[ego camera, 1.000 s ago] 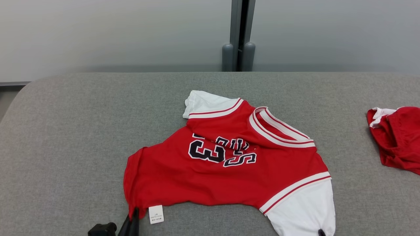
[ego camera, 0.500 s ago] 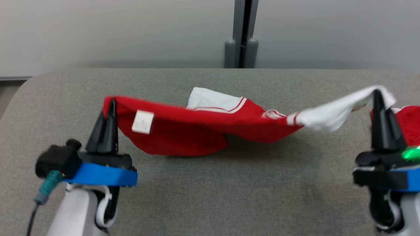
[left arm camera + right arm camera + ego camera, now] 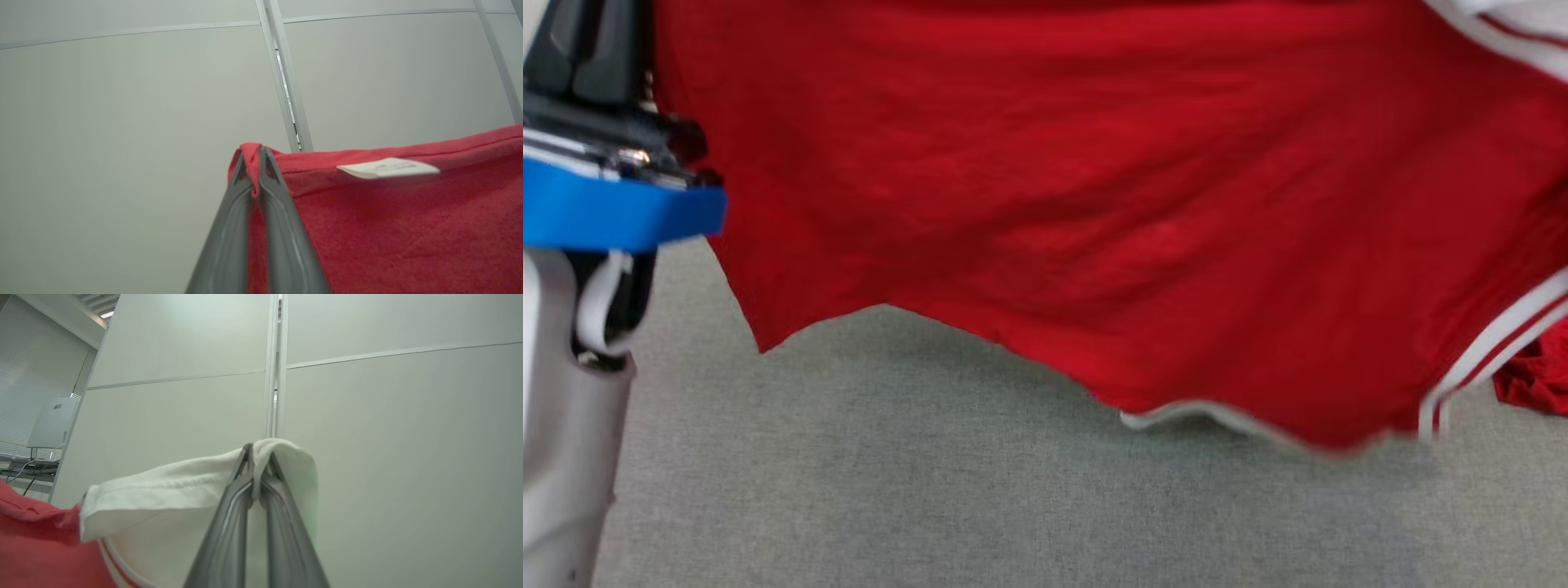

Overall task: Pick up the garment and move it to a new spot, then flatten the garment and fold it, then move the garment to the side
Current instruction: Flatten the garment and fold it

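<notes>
Left tool (image 3: 255, 163): fingers pinched together on a red corner fold of the garment (image 3: 1094, 204). Right tool (image 3: 257, 457): fingers pinched together on the white sleeve (image 3: 171, 486) of the same garment.

Garment: held up between the two tools and spread wide, hanging over the desk (image 3: 931, 506) close before the head camera. Its lower edge dips toward the right side of the desk; whether it touches the surface cannot be told through the blur. A white label (image 3: 388, 168) sits on the top hem near the left tool.

Desk: covered in plain grey woven fabric, even in tone, with a soft shadow beneath the hanging cloth. A second red cloth (image 3: 1531, 380) lies at the right edge.

Room: pale grey-green wall panels (image 3: 122, 122) stand behind the desk, joined by thin horizontal seams and split by a narrow upright gap (image 3: 276, 367). In the right wrist view a wall of slatted blinds (image 3: 32, 375) shows at far left, with a grey box (image 3: 53, 422) on a stand before it, dark cables (image 3: 28, 469) below, and a ceiling light (image 3: 107, 314) above.
</notes>
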